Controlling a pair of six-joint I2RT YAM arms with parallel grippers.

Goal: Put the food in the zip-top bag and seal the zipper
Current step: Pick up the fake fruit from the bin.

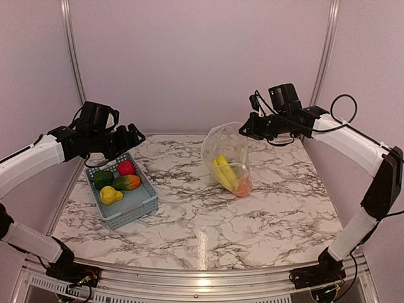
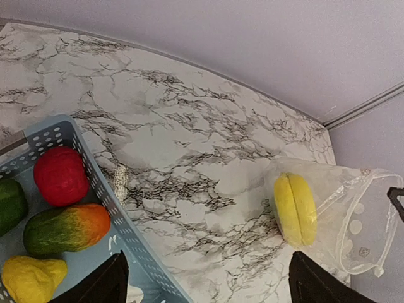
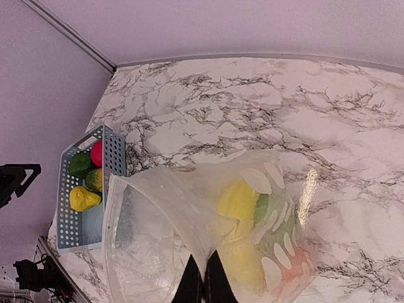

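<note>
Marble-pattern table (image 1: 189, 221). Two items sit directly on it. Grey-blue slotted basket (image 1: 136, 211) at 9 o'clock, near the left edge. Clear zip-top bag (image 1: 222, 142) with its bottom resting around 1 o'clock off centre. They're well apart.

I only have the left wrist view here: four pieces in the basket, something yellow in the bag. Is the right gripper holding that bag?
Observer: Yes, the right gripper is pinched shut on the zip-top bag near its top.
Operator: Anything besides the yellow inside?
Observer: An orange piece lies at the bottom, under the yellow piece.
Operator: Where is the left gripper over the table?
Observer: The left gripper hangs open above the far edge of the basket.
</note>
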